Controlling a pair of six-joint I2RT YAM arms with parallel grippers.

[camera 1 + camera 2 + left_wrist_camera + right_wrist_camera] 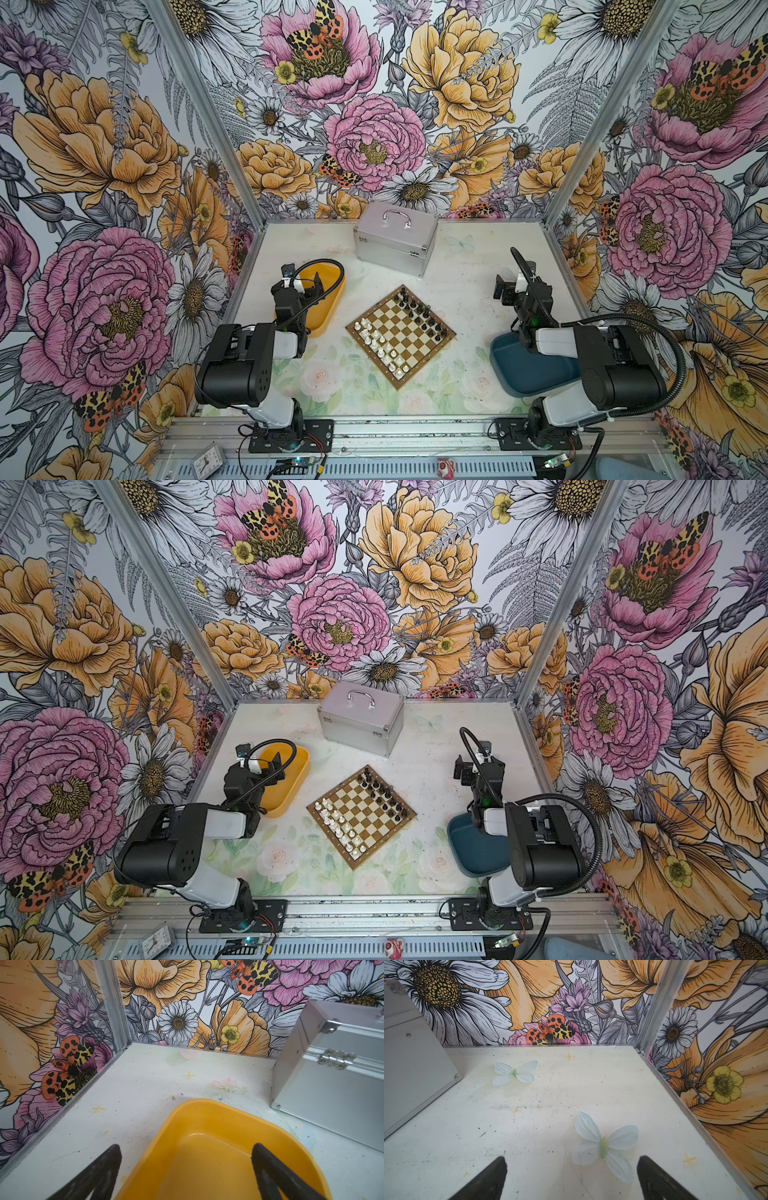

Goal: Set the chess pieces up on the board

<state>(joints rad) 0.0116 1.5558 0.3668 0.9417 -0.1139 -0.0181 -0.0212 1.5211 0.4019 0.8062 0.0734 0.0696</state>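
Board: the board (402, 332) lies flat on the desk (461, 266).
Pieces: white pieces (376, 335) line one side of the board, black pieces (419, 309) the side across.
Left hand (187, 1149): wide open, empty, over the yellow tray (209, 1105) left of the board.
Right hand (572, 1160): wide open, empty, over bare desk right of the board.
Feel: each piece looks tiny, light, hard and smooth; it may tip easily.
Hold: pinch one from above, around its thin middle.
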